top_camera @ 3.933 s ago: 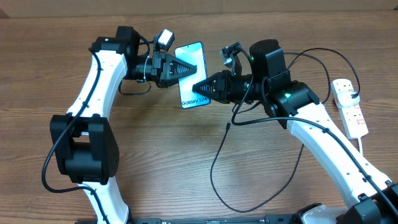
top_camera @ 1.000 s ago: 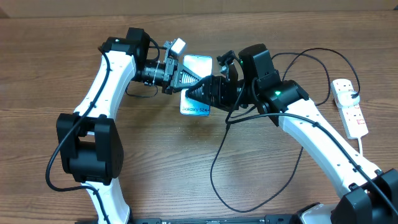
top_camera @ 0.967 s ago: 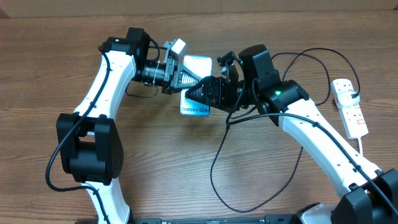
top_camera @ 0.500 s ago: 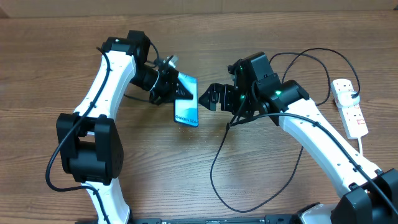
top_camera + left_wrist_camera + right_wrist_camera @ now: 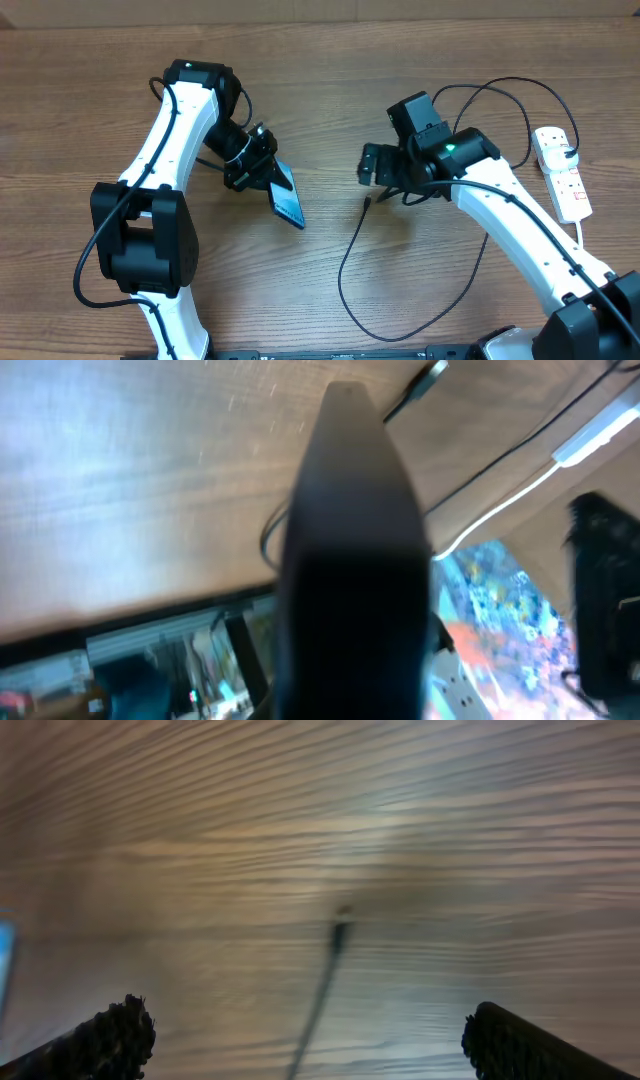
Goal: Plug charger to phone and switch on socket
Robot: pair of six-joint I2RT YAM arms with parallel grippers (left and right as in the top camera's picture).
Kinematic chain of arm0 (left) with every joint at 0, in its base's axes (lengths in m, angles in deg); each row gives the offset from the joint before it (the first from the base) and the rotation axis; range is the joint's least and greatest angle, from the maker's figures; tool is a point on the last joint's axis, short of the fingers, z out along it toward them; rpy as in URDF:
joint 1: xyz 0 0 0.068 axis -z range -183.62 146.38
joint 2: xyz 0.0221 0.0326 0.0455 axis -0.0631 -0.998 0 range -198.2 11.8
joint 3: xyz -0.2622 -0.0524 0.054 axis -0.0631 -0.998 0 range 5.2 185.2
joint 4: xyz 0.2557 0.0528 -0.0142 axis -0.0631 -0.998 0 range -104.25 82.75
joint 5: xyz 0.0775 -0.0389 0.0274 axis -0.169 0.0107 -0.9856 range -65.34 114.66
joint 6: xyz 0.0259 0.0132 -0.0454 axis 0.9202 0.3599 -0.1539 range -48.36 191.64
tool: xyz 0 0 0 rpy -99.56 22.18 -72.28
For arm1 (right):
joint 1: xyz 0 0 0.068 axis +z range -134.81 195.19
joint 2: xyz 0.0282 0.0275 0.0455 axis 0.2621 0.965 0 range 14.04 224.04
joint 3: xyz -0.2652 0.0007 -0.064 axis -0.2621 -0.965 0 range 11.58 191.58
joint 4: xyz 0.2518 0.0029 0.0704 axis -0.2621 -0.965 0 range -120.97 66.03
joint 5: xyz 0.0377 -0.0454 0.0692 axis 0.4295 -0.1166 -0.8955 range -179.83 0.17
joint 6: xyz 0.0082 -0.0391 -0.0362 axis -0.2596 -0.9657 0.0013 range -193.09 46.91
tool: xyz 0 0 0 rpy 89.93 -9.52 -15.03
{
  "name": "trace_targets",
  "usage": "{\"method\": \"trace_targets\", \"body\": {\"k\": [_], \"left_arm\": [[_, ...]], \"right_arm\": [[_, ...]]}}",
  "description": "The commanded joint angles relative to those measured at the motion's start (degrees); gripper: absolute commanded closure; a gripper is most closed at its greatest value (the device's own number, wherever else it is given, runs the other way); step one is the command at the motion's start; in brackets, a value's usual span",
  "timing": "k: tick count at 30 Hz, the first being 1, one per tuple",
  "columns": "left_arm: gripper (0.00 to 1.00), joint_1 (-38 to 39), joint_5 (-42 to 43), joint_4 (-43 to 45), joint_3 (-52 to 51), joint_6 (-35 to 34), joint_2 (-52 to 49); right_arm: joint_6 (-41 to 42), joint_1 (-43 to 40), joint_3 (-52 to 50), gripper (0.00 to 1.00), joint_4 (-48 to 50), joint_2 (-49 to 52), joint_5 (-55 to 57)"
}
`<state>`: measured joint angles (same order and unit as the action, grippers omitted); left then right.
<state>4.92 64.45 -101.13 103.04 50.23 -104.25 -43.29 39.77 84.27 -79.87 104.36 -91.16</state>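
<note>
My left gripper (image 5: 270,180) is shut on the phone (image 5: 288,203), holding it tilted on edge above the table, its blue screen facing right. In the left wrist view the phone (image 5: 350,560) is a dark blurred shape that fills the middle and hides the fingers. My right gripper (image 5: 370,166) is open and hangs well above the charger's connector tip (image 5: 368,201). From the right wrist, that tip (image 5: 340,925) lies on the wood between the spread fingertips (image 5: 112,1038). The black charger cable (image 5: 342,275) loops toward the front. The white socket (image 5: 562,172) lies at the far right.
The socket's white cord (image 5: 582,232) runs toward the front right edge. A second black cable (image 5: 505,95) arcs behind the right arm toward the socket. Bare wooden table (image 5: 430,260) lies between the two arms.
The right gripper has drawn back to the right, away from the phone, and now hangs over the connector tip. The left arm has swung the phone down and left, tilting it on edge.
</note>
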Motion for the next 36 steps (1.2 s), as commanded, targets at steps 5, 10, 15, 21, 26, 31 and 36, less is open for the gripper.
{"method": "trace_targets", "body": {"k": [5, 10, 15, 21, 26, 31, 36], "left_arm": [[0.96, 5.03, 0.76, -2.99, 0.72, -1.09, 0.98], [0.96, 10.14, 4.24, -2.99, 0.72, -1.38, 0.98], [0.96, 11.47, 9.60, -2.99, 0.72, -2.01, 0.98], [0.96, 12.35, 16.79, -2.99, 0.72, -5.29, 0.98], [0.96, 12.83, 20.17, -2.99, 0.72, -14.60, 0.98], [0.96, 12.92, 29.20, -2.99, 0.72, -15.47, 0.98], [0.96, 12.85, 38.53, -2.99, 0.72, -15.47, 0.98]], "right_arm": [[0.15, -4.52, 0.02, 0.00, -2.84, 0.13, 10.51], [0.15, -10.03, 0.02, 0.00, -4.90, 0.13, 10.75], [0.15, -15.82, 0.02, 0.00, -6.10, 0.13, 10.71], [0.15, -17.68, 0.02, 0.00, -6.29, 0.13, 5.81], [0.13, -17.68, 0.02, 0.00, -3.98, 0.13, 3.56], [0.13, -17.68, 0.02, 0.00, -3.30, 0.13, 3.56], [0.13, -17.68, 0.02, 0.00, -3.32, 0.13, 3.56]]}}
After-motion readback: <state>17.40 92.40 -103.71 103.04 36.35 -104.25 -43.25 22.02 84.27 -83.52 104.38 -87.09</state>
